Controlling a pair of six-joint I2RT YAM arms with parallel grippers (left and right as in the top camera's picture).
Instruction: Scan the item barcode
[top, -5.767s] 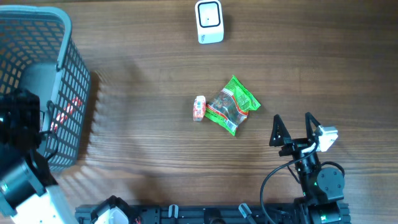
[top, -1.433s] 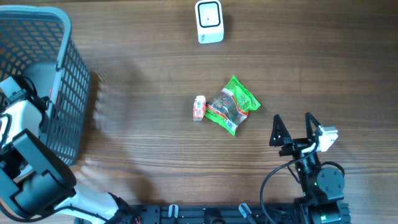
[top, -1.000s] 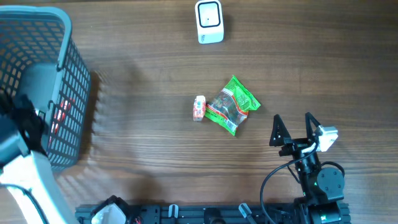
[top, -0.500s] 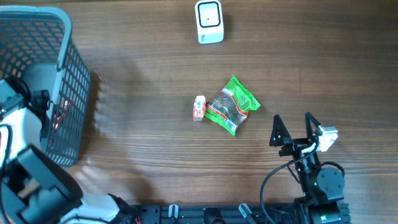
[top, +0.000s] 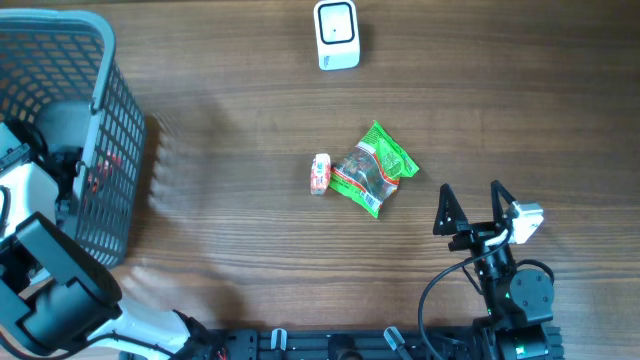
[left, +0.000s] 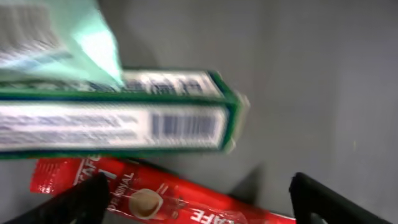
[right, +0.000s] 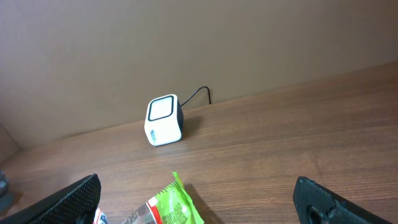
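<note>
In the left wrist view a green and white box (left: 112, 127) with a barcode on its side lies on the grey basket floor. Just below it lies a red coffee sachet (left: 168, 199). My left gripper (left: 199, 208) hangs open over the sachet, one black finger on each side, holding nothing. The white barcode scanner (top: 337, 35) stands at the table's far edge. My right gripper (top: 470, 208) rests open near the front right, facing the scanner (right: 165, 119), and a green snack packet (right: 171, 208) lies in front of it.
The grey mesh basket (top: 110, 120) fills the left side, with my left arm (top: 30, 200) reaching into it. The green packet (top: 372, 168) and a small orange and white item (top: 320, 173) lie mid-table. The scanner's cable runs off behind it.
My left arm has shifted about inside the basket and now sits lower on its near side. The right arm and the items on the table have not moved.
</note>
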